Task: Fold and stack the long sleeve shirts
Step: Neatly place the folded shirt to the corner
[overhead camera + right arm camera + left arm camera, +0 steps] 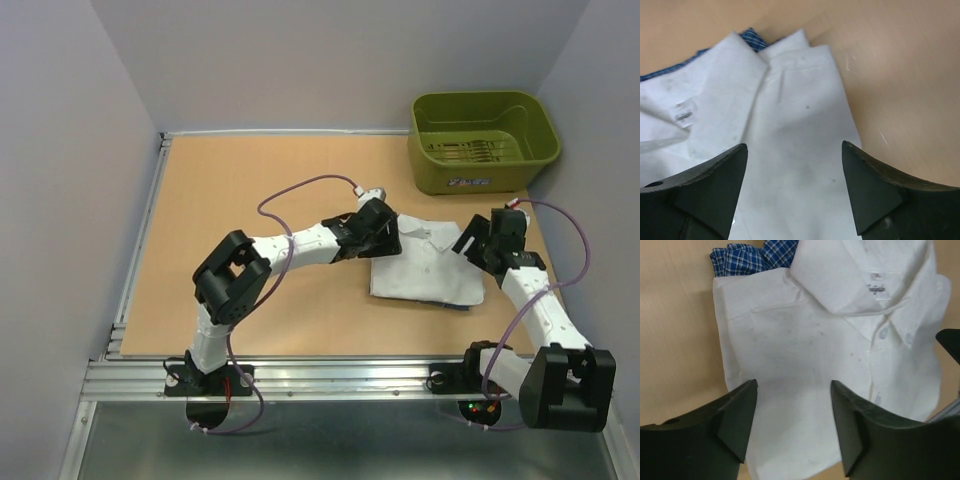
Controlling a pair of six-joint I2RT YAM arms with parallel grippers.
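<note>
In the overhead view we see a folded white cloth button-up shirt (425,268) lying right of centre on the tan, matte wooden table (250,190). It forms a soft, slightly wrinkled rectangle, with its pointed collar at its upper edge. Beneath it lies a dark blue checked cloth shirt (747,259). Only a crumpled strip of this one shows, at the upper left of both wrist views. The white shirt rests directly on the blue shirt and covers nearly all of it.

The left gripper (792,390) has hard, black, wedge-shaped fingers and sits over the left part of the white shirt. Its jaws are spread, with bare cloth between them and nothing pinched. The right gripper (795,150) is over the shirt's right part, its jaws also spread wide and empty. We cannot tell whether any fingertip touches the fabric.

Up close, the white shirt shows small round buttons, a sewn label inside the collar and faint grey specks. An olive-green glossy plastic bin (470,178), rectangular with rounded corners, stands at the upper right of the overhead view, apart from the shirts.
</note>
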